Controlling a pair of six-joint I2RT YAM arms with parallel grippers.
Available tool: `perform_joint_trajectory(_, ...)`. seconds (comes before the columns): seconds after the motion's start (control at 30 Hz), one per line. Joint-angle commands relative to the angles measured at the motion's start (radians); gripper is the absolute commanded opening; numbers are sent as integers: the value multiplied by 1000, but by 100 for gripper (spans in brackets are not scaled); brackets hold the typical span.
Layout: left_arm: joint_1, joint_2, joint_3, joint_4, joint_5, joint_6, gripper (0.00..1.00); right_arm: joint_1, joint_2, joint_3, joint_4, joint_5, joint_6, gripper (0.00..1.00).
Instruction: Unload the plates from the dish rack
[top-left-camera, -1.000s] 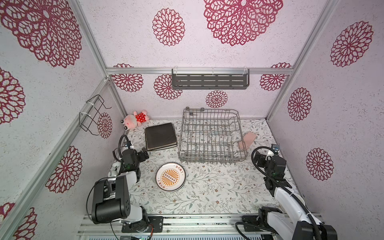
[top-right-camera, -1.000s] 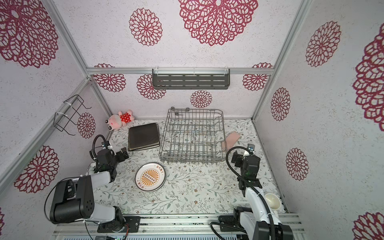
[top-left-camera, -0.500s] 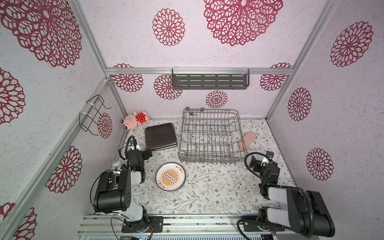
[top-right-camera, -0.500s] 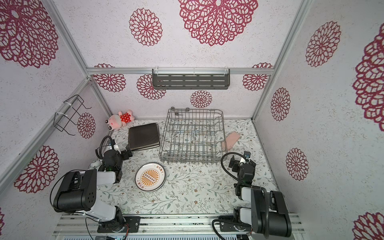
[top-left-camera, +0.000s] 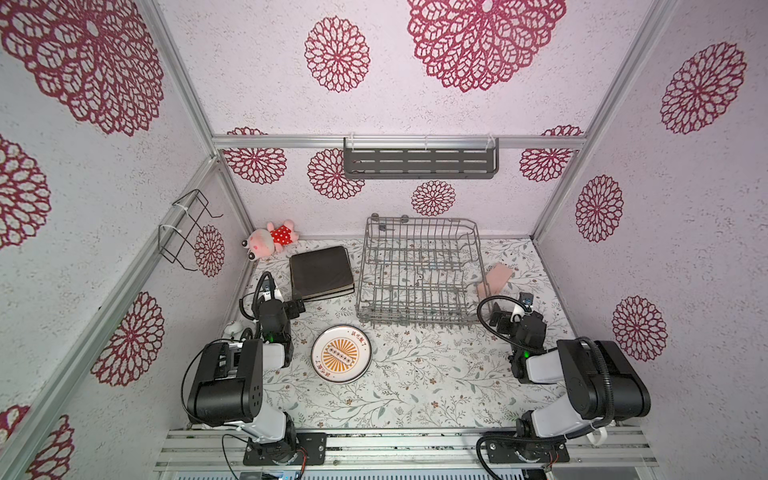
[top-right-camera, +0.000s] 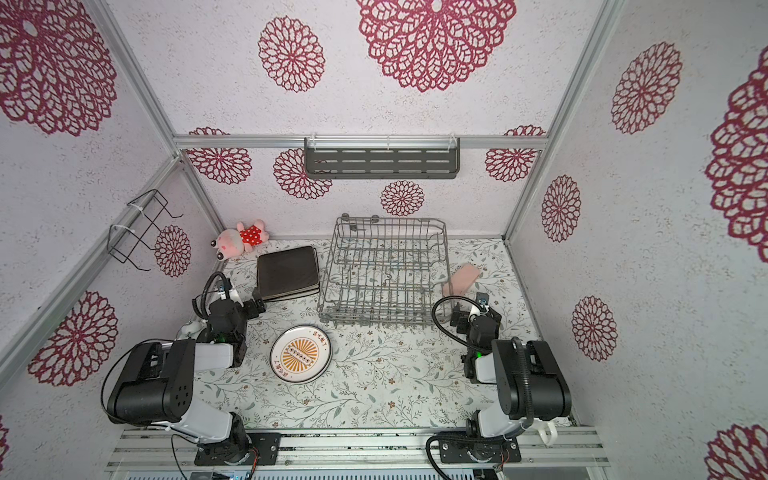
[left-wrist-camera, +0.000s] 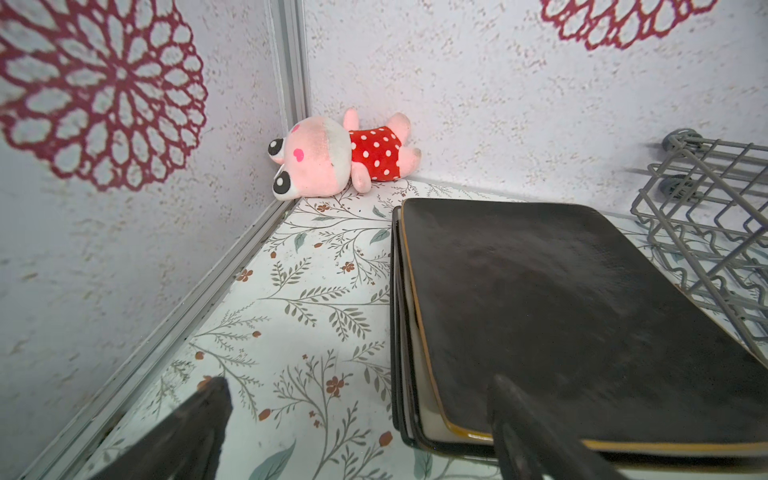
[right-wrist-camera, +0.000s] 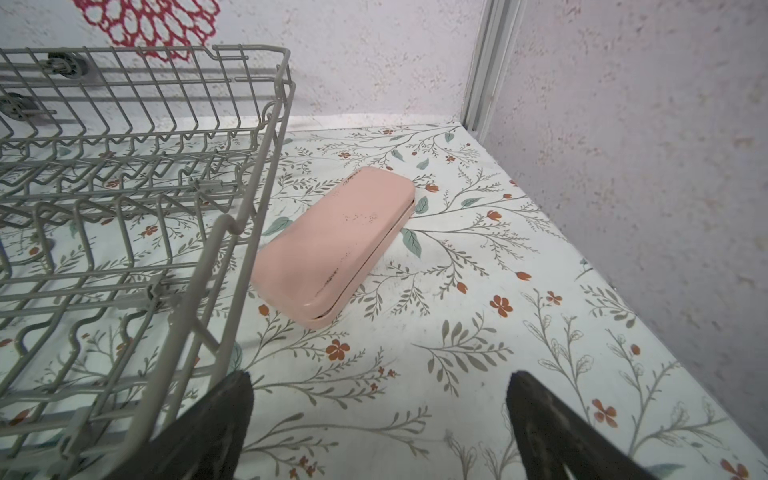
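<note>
Beside the dish rack (top-left-camera: 415, 321), on its left, the dark square plates (top-left-camera: 321, 272) are stacked flat, face up. The round printed plate (top-left-camera: 341, 353) is laid face up just in front of the rack, apart from it. Compared with a second ago, the left gripper has barely moved and the right one is a little lower, while plates and rack are unmoved. The left gripper (left-wrist-camera: 357, 436) is held by the stack's near corner, the right gripper (right-wrist-camera: 382, 428) by the rack's right front corner. Both have their jaws wide apart and nothing between them. No plate is seen in the rack, so unloading is judged complete. Square or round, the plates show no long axis, and the stack's edges are turned slightly against the rack's side.
</note>
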Motion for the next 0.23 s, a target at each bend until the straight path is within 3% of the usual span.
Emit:
perform_joint_trajectory(0.0,-6,-1,-1,19,-29,17,97,8,-8,15,51,7,-13,99)
perform_joint_trajectory(0.1,31,4,29,-38,52,-3,97,9,-9,16,50,7,-14,99)
perform_joint_trajectory(0.2,29,-7,15,-19,44,-2,97,9,-9,16,51,7,-14,99)
